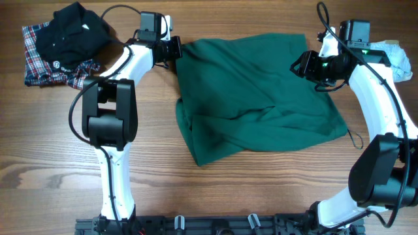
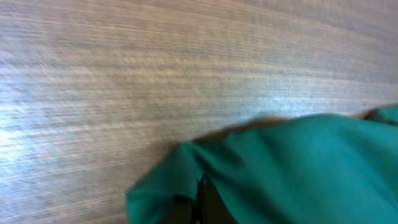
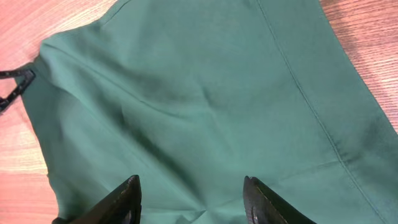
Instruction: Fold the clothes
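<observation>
Left gripper (image 1: 175, 49) is clamped tight on a corner of the dark green garment (image 1: 255, 98), and in the wrist view the smooth cloth bunches into a soft peak right at its fingers. From that pinched corner the garment spreads flat away across the wood-grain table (image 1: 196, 202) toward the right gripper (image 3: 189, 186), its longer stretch running between the two grippers. It is a broad, roughly four-sided sheet of matte woven fabric, and a thick rumpled fold crosses the half nearer the arm bases. The right gripper hovers over the opposite top corner with jaws apart, black fingers (image 3: 127, 199) spread above the cloth and closed on nothing. Ahead of them a straight stitched seam (image 3: 305, 99) runs off at a slant through gentle wrinkles. A thin dark cord (image 1: 356, 138) trails off the garment's edge below the right gripper. Out past the left gripper lies a crumpled black shirt (image 1: 72, 32) on a red-blue plaid shirt (image 1: 36, 62). A pale cloth (image 1: 397, 60) sits just beyond the right gripper.
</observation>
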Robot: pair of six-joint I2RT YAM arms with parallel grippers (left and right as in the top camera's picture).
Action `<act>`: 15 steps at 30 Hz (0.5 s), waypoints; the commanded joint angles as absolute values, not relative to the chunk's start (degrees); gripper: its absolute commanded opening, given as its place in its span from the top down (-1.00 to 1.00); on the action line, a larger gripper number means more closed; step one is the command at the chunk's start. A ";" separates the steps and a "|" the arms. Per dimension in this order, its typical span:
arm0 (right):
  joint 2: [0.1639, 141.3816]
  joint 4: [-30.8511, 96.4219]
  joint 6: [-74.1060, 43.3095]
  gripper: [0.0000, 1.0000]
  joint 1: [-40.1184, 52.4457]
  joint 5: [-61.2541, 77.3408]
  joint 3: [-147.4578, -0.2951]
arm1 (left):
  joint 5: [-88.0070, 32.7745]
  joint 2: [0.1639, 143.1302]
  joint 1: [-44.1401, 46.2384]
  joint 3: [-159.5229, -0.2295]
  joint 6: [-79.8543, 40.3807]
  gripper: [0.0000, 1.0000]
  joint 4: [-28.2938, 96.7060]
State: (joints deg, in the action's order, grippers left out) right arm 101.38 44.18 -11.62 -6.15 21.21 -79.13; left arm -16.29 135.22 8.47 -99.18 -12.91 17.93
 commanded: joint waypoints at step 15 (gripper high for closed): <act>102.17 45.63 -10.59 -0.06 -6.44 19.27 -79.48 | -11.88 136.64 1.10 -99.50 -9.34 0.92 3.70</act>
State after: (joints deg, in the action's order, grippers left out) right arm 101.38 45.45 -11.62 -6.15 20.34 -79.15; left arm -12.67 135.26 1.08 -99.18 -11.97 5.80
